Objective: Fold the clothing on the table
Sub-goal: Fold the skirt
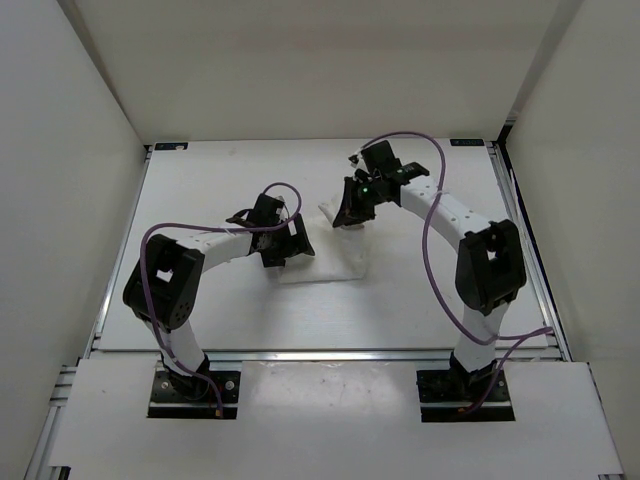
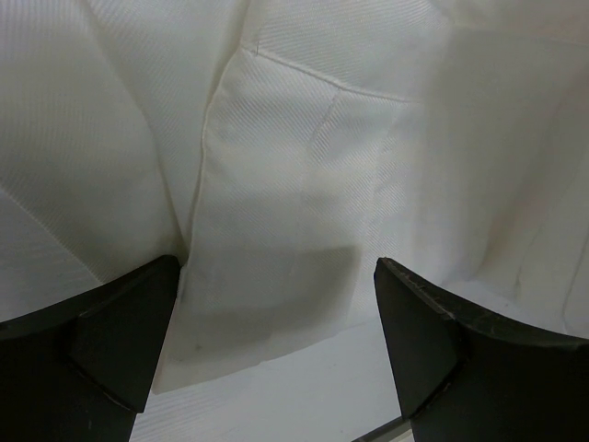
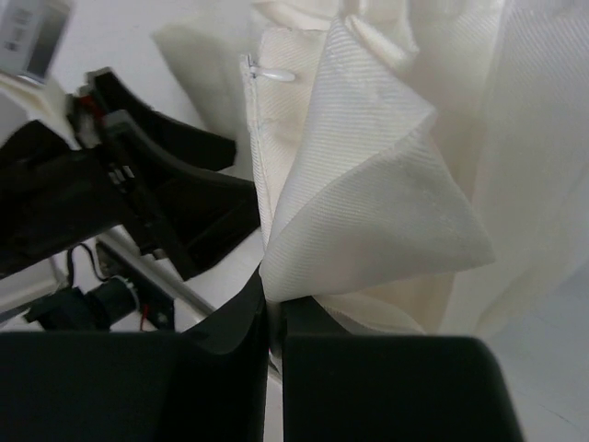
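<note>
While your right pincer (image 3: pixel 273 308) is pressed together on a folded edge of the clothing (image 1: pixel 335 265), your left pincer (image 2: pixel 276 267) hangs spread wide just over it. The cloth's bunched mid-worktop (image 1: pixel 220 190) between both arms. It runs roughly left-right with the right end lifted, though the white-on-white outline is hard to read.

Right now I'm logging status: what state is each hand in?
Left hand: open, holding nothing.
Right hand: closed on a fold of the clothing.

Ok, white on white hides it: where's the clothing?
Top view: the clothing lies centrally, between the open left pincer and the right pincer gripping it.
</note>
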### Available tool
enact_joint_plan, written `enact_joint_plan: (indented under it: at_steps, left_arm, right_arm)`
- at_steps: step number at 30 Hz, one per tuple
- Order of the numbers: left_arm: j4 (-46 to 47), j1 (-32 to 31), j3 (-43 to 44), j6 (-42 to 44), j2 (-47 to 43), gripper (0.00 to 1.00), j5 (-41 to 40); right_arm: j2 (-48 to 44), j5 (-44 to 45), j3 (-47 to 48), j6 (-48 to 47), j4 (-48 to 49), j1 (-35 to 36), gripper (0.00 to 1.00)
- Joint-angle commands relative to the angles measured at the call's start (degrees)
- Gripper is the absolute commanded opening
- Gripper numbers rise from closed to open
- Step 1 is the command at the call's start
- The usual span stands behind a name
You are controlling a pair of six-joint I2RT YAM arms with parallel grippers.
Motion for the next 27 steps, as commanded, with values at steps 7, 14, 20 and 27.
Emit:
enact_joint_plan:
  at_steps: [7, 14, 20, 27]
  left_arm:
    - [-1.31, 1.29, -1.43, 0.41, -0.97, 0.99, -1.78]
    - [-1.83, 2.7, -2.05, 0.85, -1.85, 0.98, -1.61]
    - [-2.27, 3.23, -2.05, 1.12, -2.38, 0.99, -2.22]
    - [-2.54, 4.28, -2.49, 1.55, -3.52, 0.99, -2.22]
  right_arm:
    - [6.95, -14.85, 8.09, 7.17, 9.65, 0.27, 0.0]
    - [10.03, -22.77, 5.99, 13.07, 17.57, 0.36, 0.0]
    - [12.23, -30.32, 1.78, 20.79, 28.88, 0.89, 0.0]
    - [14.51, -34.03, -1.14, 26.88, 38.67, 1.07, 0.21]
